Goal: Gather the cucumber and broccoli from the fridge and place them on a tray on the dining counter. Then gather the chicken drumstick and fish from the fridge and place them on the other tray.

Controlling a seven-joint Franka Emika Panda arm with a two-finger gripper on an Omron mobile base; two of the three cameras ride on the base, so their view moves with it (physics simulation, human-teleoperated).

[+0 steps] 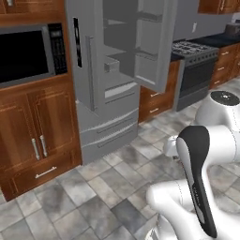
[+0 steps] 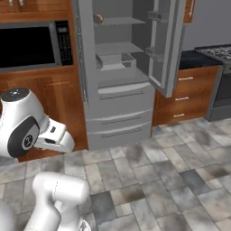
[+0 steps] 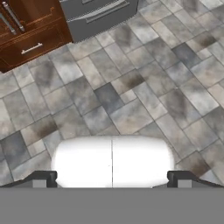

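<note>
Straight ahead stands the grey fridge point(image 2: 122, 72), right door swung open, shelves mostly bare; no writing legible anywhere. Beside it, a built-in microwave point(image 1: 30, 54) in wooden cabinets point(image 1: 40, 136). High on the top shelf, one small brownish item point(image 2: 98, 18), unidentifiable. Gripper point(image 3: 112, 180) hangs over the tiled floor point(image 3: 131, 87), well apart from the fridge, tips spread wide, holding nothing.

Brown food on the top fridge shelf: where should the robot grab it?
Probably across its rounded middle. The brown food sits at the left front of the top shelf, and the fridge door is open, so come straight in from the front. Its shape is too small to tell.
</note>
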